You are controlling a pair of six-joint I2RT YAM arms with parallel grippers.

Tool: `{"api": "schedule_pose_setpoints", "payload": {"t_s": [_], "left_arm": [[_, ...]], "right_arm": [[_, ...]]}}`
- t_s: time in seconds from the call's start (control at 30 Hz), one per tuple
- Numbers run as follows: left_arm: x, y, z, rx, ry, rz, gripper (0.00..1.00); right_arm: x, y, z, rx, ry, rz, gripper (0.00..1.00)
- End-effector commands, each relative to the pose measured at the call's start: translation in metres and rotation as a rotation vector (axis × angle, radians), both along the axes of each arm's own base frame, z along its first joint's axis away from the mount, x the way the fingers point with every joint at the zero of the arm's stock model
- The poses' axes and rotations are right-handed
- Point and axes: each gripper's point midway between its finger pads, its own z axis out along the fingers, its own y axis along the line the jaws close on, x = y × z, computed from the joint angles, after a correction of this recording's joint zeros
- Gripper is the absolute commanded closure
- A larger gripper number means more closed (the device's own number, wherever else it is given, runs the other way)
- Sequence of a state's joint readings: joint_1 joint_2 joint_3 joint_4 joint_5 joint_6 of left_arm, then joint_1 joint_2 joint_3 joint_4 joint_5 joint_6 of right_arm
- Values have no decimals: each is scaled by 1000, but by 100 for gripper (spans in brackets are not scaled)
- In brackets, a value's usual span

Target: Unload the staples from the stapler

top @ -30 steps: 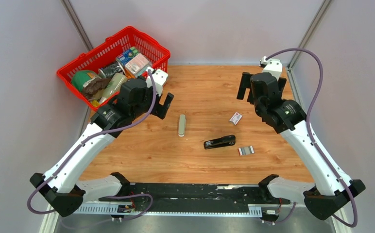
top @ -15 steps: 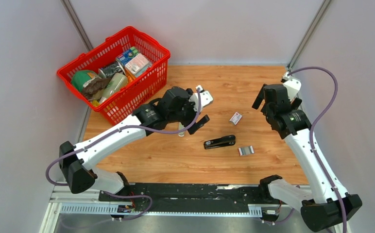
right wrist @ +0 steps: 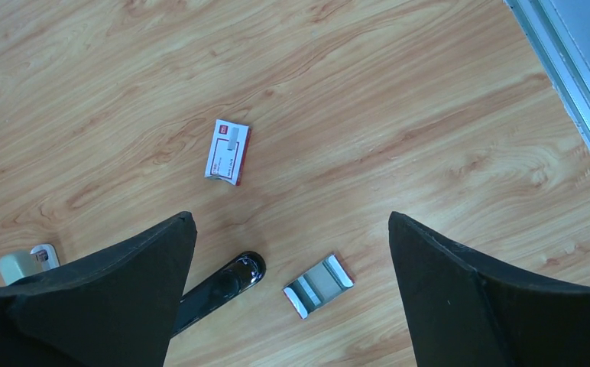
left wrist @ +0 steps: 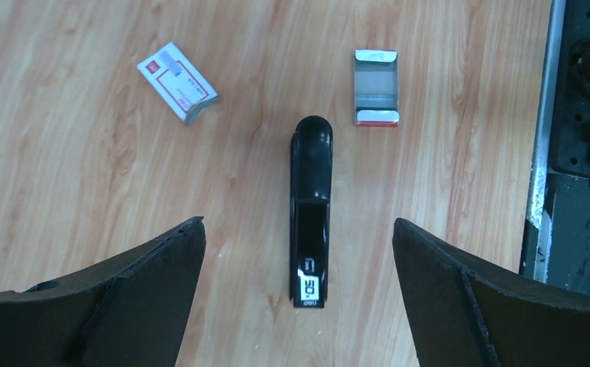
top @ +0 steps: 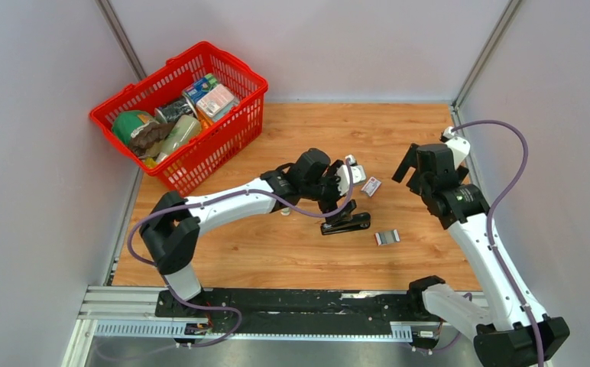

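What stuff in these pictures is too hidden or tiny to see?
Any staples inside the stapler: its closed top hides them, every view.
Stapler's back end, right wrist view: behind a black finger.
Writing on the small box: too small.

**Stapler shut and flat, staples just off its rounded end**

The stapler (top: 353, 222) is slim and black, with its top arm down. It lies flat, its long axis running roughly 9 to 3 o'clock in the top view. The rounded end points toward 3, and the squared end carries a small white label. The staples (top: 387, 237) show as a short silver-grey patch between white-and-red ends. They lie flat at the stapler's 4 o'clock, near it but apart.
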State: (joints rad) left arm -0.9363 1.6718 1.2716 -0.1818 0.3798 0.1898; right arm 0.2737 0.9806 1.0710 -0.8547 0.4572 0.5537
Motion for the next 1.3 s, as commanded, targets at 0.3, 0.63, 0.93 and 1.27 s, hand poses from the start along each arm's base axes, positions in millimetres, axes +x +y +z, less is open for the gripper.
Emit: {"api": "schedule_pose_setpoints", "payload": {"t_s": [0.3,0.63,0.93,1.27], "left_arm": [[-12,-68,-9,-90,-119,-160,2],[-3,-80,-40,-59,-144,-148,6],[6,-90,-67,-44,-141,-132,14],[10,-89,-85,0,-138,-126,26]], "right_arm": [[-9,-3,-5,22,-43,-13,0],[-14,-1,-7,30,-46,6,0],[-17,1,-13,37,-36,22,0],[-15,3,-17,43,-31,28,0]]}}
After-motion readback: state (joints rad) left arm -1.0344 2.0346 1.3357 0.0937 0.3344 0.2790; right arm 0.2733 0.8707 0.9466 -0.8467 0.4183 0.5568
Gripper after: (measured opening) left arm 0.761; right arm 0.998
